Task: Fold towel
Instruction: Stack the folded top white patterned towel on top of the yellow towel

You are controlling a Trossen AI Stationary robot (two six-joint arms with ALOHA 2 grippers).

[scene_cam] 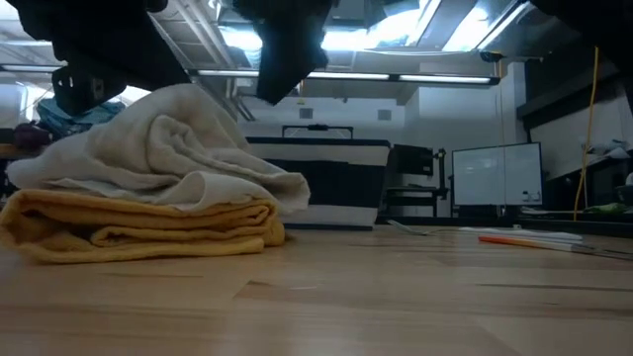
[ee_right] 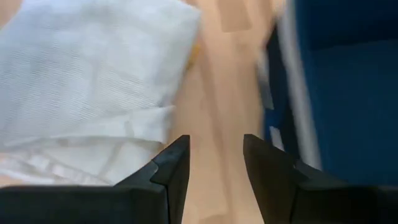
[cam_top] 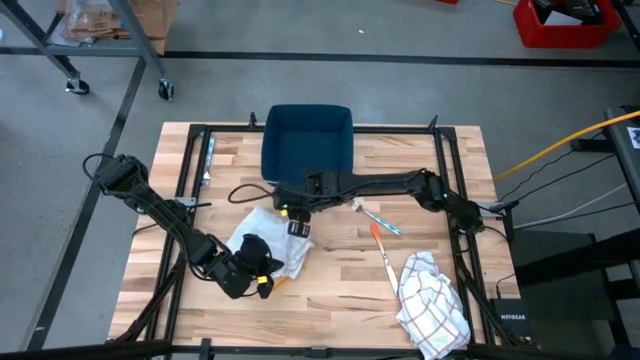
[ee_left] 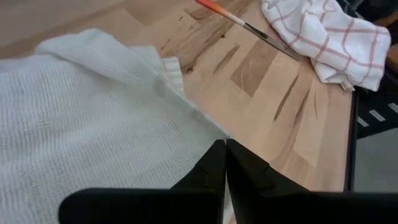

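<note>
A white towel (cam_top: 268, 232) lies crumpled on the wooden table, resting on a folded yellow towel (scene_cam: 138, 225); in the low view the white towel (scene_cam: 158, 148) drapes over it. My left gripper (cam_top: 258, 268) hovers shut over the towel's near part, and in the left wrist view its fingers (ee_left: 224, 152) have nothing between them above the white towel (ee_left: 81, 106). My right gripper (cam_top: 298, 224) hangs open above the towel's far edge, and its fingers (ee_right: 214, 155) are empty over the towel (ee_right: 93, 68) and bare wood.
A dark blue bin (cam_top: 307, 140) stands just behind the right gripper. A red-checked cloth (cam_top: 432, 300) lies at the near right. An orange-handled tool (cam_top: 383, 250) and a blue-handled one (cam_top: 378, 218) lie between it and the towel. Black frame rails run along the table's edges.
</note>
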